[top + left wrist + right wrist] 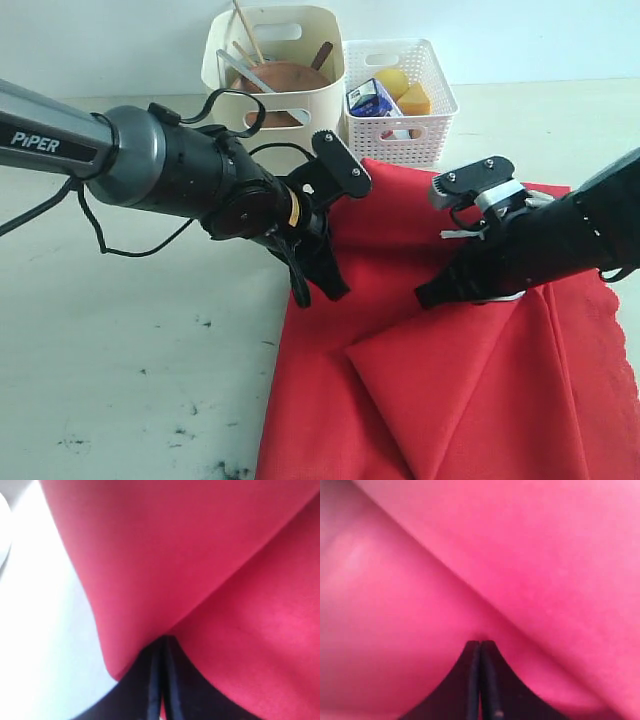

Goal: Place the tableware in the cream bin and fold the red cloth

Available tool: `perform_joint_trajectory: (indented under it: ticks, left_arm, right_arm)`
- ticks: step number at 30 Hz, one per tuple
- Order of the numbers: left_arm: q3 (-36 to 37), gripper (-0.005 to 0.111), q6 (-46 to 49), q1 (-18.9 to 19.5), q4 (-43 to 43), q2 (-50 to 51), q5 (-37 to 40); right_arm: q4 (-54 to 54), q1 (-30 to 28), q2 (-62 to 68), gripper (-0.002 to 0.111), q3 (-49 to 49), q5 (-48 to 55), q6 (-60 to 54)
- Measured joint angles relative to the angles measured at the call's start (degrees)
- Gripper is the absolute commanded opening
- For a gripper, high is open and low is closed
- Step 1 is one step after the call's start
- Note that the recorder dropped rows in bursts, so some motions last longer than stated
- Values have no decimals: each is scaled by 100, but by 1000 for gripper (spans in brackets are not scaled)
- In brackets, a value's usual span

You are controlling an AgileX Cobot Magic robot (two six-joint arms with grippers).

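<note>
The red cloth (450,400) lies partly folded on the table, one corner flap turned over its middle. My left gripper (335,290) sits at the cloth's left edge and is shut on a pinch of red fabric. My right gripper (428,297) is down on the cloth's middle, also shut on fabric (520,555). At the back, the cream bin (215,60) holds the brown wooden plate (290,75), chopsticks (245,30), knife (235,68) and spoon (322,55). No bowl or cup shows.
A white lattice basket (435,100) next to the bin holds a milk carton (372,98), a lemon (392,80) and a cheese wedge (415,100). Bare pale table (130,350) with dark specks stretches left of the cloth.
</note>
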Motion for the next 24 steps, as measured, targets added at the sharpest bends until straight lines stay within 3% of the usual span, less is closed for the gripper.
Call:
perform_joint_trajectory:
  ticks: [3,8,10,14,20,24]
  left_arm:
    - [-14,1,0,0,0,0,35]
    - [-14,1,-62,0,0,0,35]
    - [-14,1,-62,0,0,0,49]
    - [-14,1,-62,0,0,0,138]
    - [-27,1,-62,0,0,0,186]
    - [-132,1,-62,0,0,0,-54]
  right_arm:
    - [-493,0,-99,0,225,53,427]
    - [-2462,0,-885,0,1033,-102,2665]
    - [-3675,0,-1686,0,1510,-223,4112]
    - [-4789,0,-3038,0,2027,-742,5571]
    - [-5179,0,-5196,0,2276,-1154,6114]
    - [-5188,0,-4795,0,2276,-857,6114]
